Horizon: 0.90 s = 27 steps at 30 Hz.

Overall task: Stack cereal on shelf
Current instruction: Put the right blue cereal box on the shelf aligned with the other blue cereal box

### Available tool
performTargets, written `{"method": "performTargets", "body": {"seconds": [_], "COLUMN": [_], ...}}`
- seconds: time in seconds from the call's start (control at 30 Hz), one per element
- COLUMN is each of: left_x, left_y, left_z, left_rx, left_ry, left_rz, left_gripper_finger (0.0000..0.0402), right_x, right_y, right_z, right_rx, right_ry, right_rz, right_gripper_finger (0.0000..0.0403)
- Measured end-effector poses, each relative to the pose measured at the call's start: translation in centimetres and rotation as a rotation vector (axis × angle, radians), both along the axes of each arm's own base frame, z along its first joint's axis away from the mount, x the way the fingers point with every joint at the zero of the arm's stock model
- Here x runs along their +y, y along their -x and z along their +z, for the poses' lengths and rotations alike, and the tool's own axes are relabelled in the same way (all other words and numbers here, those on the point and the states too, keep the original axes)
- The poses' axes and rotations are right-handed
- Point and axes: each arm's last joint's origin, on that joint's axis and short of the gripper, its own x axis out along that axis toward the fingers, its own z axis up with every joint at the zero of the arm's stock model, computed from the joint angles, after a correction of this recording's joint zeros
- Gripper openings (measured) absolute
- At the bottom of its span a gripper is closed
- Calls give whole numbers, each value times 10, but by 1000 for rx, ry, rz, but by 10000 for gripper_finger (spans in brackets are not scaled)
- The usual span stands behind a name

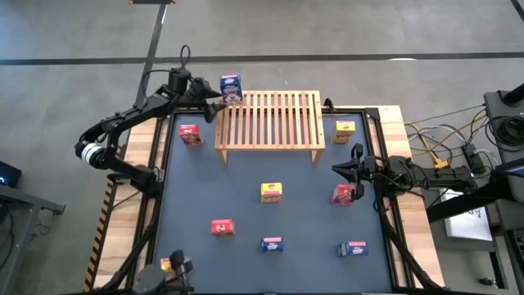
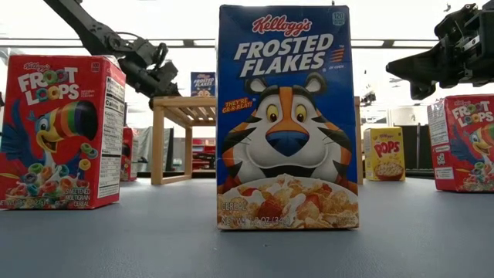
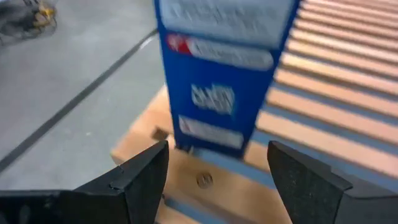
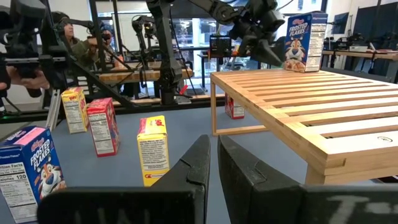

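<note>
- High view: 1 blue box stands upright on the far left corner of the shelf, at the slat top's edge; this leaves the rest of the slats free for more boxes.
- Left gripper sits just beside that box. Left wrist view shows its fingers spread wide, clear of the box on both sides: released, holding nothing. Judgement: placement of this box is done.
- Right gripper hovers above the table near the shelf's right leg, next to a red box. Right wrist view shows its fingers pressed almost together, with nothing between them.
- 8 boxes stand on the table: a red box left of the shelf, a yellow box right of it, the rest spread in front, 1 at the near left edge.
- Room: boxes stand well apart, so approach from above is open. Judgement: the corner box sits close to 2 shelf edges; a sideways nudge could tip it off.
</note>
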Motion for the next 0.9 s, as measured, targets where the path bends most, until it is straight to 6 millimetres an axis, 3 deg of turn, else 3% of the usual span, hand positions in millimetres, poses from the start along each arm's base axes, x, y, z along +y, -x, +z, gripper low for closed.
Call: {"method": "performTargets", "body": {"seconds": [0.33,0.6,0.9], "left_x": [-25,-73,-130], "left_y": [22,48,58], "left_z": [17,54,87], "left_rx": [102,103,-20], "left_ry": [25,-23,-122], "left_rz": [13,14,-68], "left_gripper_finger": [257,257,257], "right_x": [0,0,0], "right_y": [0,0,0], "right_z": [0,0,0], "right_rx": [0,0,0], "right_ry": [0,0,0], "right_rz": [0,0,0], "right_gripper_finger": [22,22,22]}}
